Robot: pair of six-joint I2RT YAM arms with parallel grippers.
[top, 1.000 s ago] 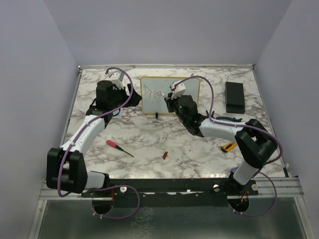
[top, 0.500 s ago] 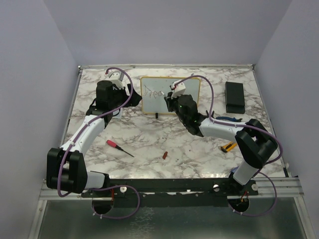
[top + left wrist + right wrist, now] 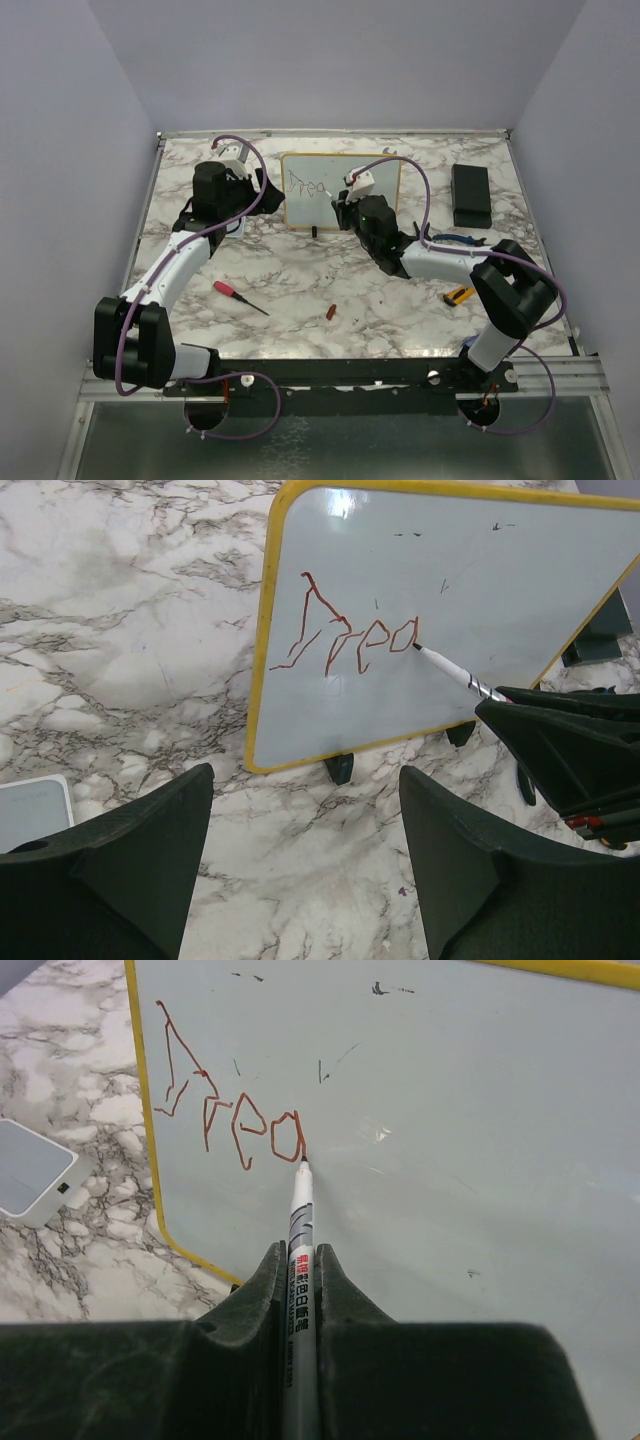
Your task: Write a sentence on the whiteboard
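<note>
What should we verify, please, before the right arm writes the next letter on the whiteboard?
1. Grip on marker by right end effector: ok, clamped straight.
2. Marker tip touching whiteboard just after the last letter: ok.
3. Legibility of sentence: ok, reads "Drea" so far.
4. Bare board to the right for more letters: ok.
5. Board braced by left end effector: not ok; open, not touching the frame.
6. Ink remaining in marker: cannot tell.
</note>
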